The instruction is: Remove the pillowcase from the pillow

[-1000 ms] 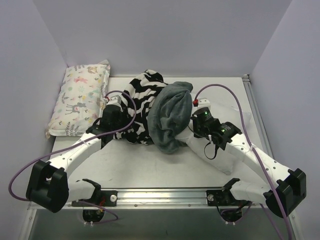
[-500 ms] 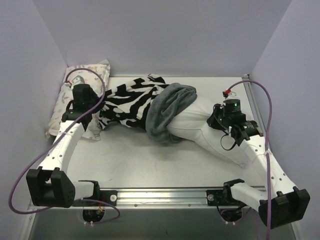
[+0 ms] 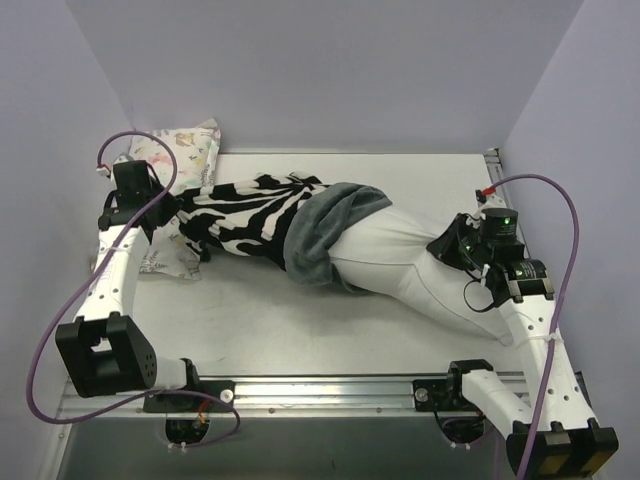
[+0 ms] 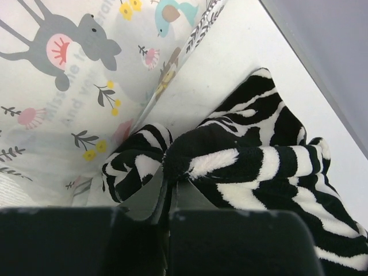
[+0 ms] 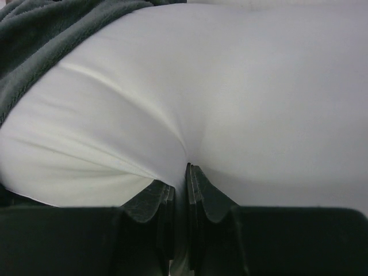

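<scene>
The pillowcase shows its zebra-striped side stretched out to the left. Its grey-teal plush inside is bunched round the left end of the white pillow. The pillow lies bare across the right half of the table. My left gripper is shut on the zebra end of the pillowcase, over the animal-print pillow. My right gripper is shut on a pinch of the white pillow's fabric near its right end.
The pastel animal-print pillow lies at the back left against the wall and fills the left of the left wrist view. Grey walls close in the table at the back and sides. A metal rail runs along the near edge.
My left gripper has pulled the pillowcase far to the left and my right gripper has pulled the pillow right. The case has slid off most of the pillow, baring its white body.
</scene>
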You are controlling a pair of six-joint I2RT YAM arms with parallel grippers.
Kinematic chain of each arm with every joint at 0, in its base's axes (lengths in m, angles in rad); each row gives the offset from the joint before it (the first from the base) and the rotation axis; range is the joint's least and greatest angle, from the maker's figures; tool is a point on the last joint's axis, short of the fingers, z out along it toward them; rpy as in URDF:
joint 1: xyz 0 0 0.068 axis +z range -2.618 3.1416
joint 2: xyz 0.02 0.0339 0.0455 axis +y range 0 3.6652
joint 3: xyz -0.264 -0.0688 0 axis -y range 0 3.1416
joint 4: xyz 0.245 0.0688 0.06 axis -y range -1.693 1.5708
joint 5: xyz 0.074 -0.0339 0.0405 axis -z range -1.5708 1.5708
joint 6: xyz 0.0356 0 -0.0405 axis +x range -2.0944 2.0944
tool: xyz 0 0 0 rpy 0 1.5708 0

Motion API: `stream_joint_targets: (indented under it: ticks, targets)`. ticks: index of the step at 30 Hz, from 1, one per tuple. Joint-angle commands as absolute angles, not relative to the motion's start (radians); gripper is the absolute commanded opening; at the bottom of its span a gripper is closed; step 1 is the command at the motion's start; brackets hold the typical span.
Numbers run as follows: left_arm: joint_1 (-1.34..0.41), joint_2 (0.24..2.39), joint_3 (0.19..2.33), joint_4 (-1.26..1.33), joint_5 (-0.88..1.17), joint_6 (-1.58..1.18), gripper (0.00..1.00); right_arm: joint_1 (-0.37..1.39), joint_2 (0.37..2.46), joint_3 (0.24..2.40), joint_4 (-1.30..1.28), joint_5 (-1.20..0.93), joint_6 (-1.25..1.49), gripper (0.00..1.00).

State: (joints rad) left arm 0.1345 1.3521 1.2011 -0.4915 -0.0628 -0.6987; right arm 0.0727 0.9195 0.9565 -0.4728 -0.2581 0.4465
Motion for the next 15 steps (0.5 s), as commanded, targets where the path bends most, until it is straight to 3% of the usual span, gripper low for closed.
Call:
stream_joint_targets:
  ticks: [1,5,8,9,11,12,13,15]
  targets:
    - [0.248,1.391,1.292,-0.390,-0.290,-0.660,0.00,0.002,0.855,1.021,-0.543,-0.042,0.437,0.00]
    - [0.255,1.451,1.330,-0.399,-0.246,-0.666,0.00,0.003,0.828,1.037,-0.561,-0.012,0.439,0.00]
    - [0.244,1.447,1.313,-0.365,-0.135,-0.657,0.00,0.003,0.850,1.023,-0.543,-0.109,0.434,0.00]
    - [0.232,1.450,1.319,-0.341,-0.044,-0.629,0.05,0.026,0.856,1.022,-0.540,-0.123,0.430,0.00]
    - [0.212,1.468,1.376,-0.380,0.026,-0.580,0.26,0.113,0.867,1.019,-0.545,-0.048,0.411,0.00]
    - [0.198,1.468,1.390,-0.386,0.053,-0.560,0.41,0.130,0.871,1.019,-0.549,-0.014,0.408,0.00]
    - [0.164,1.460,1.400,-0.391,0.101,-0.545,0.70,0.139,0.876,1.017,-0.552,-0.003,0.403,0.00]
    - [0.128,1.433,1.443,-0.423,0.147,-0.490,0.84,0.141,0.888,1.006,-0.554,-0.003,0.400,0.00]
